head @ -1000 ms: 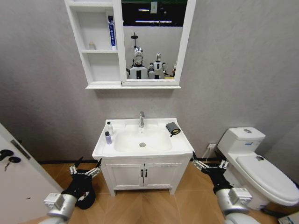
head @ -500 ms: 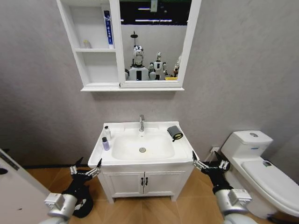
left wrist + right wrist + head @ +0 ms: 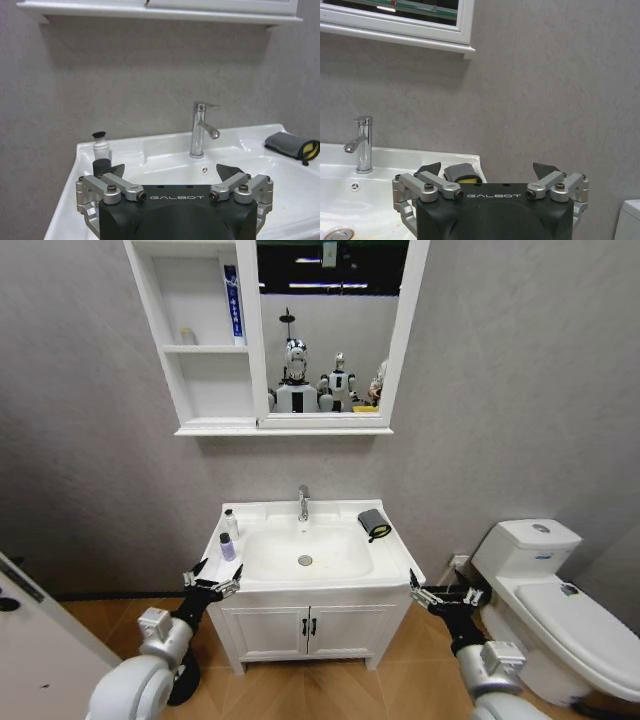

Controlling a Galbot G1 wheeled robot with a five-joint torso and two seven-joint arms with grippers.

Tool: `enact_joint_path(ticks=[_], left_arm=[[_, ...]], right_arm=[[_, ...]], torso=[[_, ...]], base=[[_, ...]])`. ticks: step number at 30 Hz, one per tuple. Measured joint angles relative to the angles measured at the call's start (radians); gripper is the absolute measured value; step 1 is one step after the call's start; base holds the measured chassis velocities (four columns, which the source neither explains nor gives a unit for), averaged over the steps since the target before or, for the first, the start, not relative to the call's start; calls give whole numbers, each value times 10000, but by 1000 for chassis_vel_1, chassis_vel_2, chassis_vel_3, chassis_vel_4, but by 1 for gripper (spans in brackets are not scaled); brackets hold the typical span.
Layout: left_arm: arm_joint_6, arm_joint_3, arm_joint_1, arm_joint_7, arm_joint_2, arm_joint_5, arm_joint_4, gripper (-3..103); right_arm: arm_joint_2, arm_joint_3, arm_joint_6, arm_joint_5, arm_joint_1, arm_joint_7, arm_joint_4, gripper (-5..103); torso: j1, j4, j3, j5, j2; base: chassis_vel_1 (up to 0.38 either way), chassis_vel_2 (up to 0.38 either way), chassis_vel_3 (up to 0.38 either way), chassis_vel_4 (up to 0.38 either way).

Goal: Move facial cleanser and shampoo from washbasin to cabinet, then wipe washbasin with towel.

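The white washbasin (image 3: 391,561) has a chrome tap (image 3: 302,502). On its left rim stand two small bottles: a white one with a black cap (image 3: 231,523) (image 3: 101,146) and a shorter purple one (image 3: 227,547). I cannot tell which is the facial cleanser and which the shampoo. The dark towel (image 3: 373,524) (image 3: 292,145) (image 3: 462,173) with a yellow patch lies on the right rim. The cabinet (image 3: 207,380) hangs above. My left gripper (image 3: 217,575) (image 3: 170,171) is open at the basin's front left corner, close to the bottles. My right gripper (image 3: 438,585) (image 3: 487,170) is open beside the front right corner.
A blue tube (image 3: 233,305) and a small item (image 3: 187,337) stand on the cabinet shelves beside the mirror (image 3: 330,330). A two-door vanity (image 3: 310,628) carries the basin. A white toilet (image 3: 560,610) stands to the right, and a white door (image 3: 30,640) to the left.
The camera shifted early on, then held. My left gripper has moved right, up to the basin's front left corner. The right gripper has barely moved.
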Motion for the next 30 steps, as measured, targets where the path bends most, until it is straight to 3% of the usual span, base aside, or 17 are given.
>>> enact_joint_path(ticks=[1, 5, 9, 11, 15, 30], left_arm=[[0, 0, 0, 0, 0, 0, 0, 100], [709, 869, -1165, -1176, 306, -36, 1049, 100], [920, 1159, -1694, -1741, 321, -55, 1438, 100], [1215, 1463, -2410, -2460, 312, -56, 1904, 100], [1373, 1692, -2966, -2889, 305, -66, 2341, 100], [1343, 2194, -4239, -3145, 297, -143, 3819, 100]], right_arm=[[0, 0, 0, 0, 0, 0, 0, 100], [3, 65, 169, 29, 51, -5, -235, 100], [4, 148, 242, 52, 50, -7, -307, 100], [-23, 259, 304, 133, 45, -8, -404, 100], [-47, 285, 325, 175, 108, -7, -503, 100], [-38, 331, 338, 143, 290, 275, -654, 100]], torso=[[0, 0, 0, 0, 0], [0, 0, 0, -1, -1], [1, -1, 0, -1, -1], [1, 0, 0, 0, 0], [2, 1, 1, 0, -1], [2, 0, 0, 0, -1]], base=[[0, 0, 0, 0], [0, 0, 0, 0], [0, 0, 0, 0], [0, 0, 0, 0], [0, 0, 0, 0], [0, 0, 0, 0]])
